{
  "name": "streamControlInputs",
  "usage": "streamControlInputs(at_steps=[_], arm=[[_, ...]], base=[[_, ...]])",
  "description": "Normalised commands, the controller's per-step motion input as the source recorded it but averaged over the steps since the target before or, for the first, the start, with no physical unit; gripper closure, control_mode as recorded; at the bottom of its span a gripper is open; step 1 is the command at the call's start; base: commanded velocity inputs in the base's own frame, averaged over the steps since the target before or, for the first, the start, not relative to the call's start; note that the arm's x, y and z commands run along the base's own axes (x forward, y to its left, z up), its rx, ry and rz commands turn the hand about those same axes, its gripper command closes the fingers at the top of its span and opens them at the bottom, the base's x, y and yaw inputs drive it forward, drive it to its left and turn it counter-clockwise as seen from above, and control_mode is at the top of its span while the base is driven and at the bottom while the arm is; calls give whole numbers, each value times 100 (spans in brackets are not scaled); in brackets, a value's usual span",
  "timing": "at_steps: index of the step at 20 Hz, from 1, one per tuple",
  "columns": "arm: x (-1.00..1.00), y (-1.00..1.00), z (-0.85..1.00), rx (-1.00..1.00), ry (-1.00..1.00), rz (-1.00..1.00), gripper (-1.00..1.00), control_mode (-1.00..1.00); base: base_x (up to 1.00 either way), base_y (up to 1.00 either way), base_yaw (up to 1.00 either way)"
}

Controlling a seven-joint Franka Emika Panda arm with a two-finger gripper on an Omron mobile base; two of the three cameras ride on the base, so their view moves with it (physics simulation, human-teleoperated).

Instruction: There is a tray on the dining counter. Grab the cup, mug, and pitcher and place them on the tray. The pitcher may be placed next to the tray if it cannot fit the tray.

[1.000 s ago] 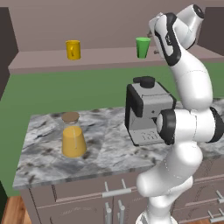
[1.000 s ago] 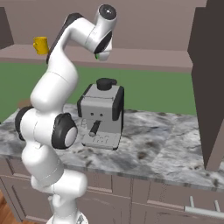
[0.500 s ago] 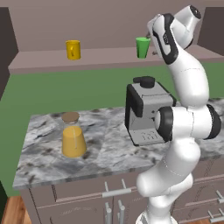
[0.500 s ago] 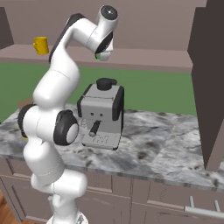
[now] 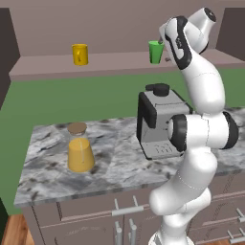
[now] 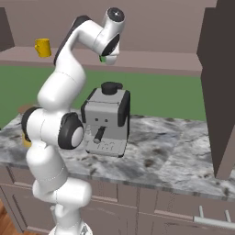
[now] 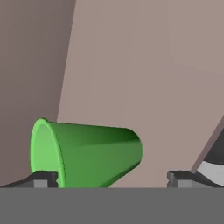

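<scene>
The green cup (image 5: 155, 51) stands on a brown ledge at the back, and a sliver of the cup (image 6: 102, 58) peeks out under the hand. My gripper (image 5: 165, 47) is raised to the ledge right beside it. In the hand view the cup (image 7: 87, 151) looks tipped sideways and sits between and just beyond the fingertips (image 7: 43, 178) of the open gripper (image 7: 111, 179), untouched. The yellow mug (image 5: 80, 54) stands further left on the same ledge. The pitcher (image 5: 80, 149) with orange liquid and a cork lid rests on the marble counter (image 5: 115, 162). The tray is out of view.
A grey coffee machine (image 5: 155, 122) stands on the marble counter right of the pitcher, just in front of my arm. A green wall rises between the counter and the ledge. A dark tall cabinet (image 6: 220, 82) closes off the right side.
The hand has edged a little left along the ledge, closer to the green cup. Its fingers have stayed apart, and nothing else has moved.
</scene>
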Motion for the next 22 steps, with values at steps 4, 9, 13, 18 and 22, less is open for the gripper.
streamControlInputs(at_steps=[4, 9, 13, 18, 22], arm=[[18, 0, 0, 0, 0, 0, -100, -100], [17, 0, 0, 0, 0, 0, -100, -100], [16, 0, 0, 0, 0, 0, -100, -100], [13, 0, 0, 0, 0, 1, -100, -100], [6, 0, -4, 0, 3, 1, 100, -100]], base=[[0, 0, 0], [0, 0, 0], [0, 0, 0], [0, 0, 0], [0, 0, 0]])
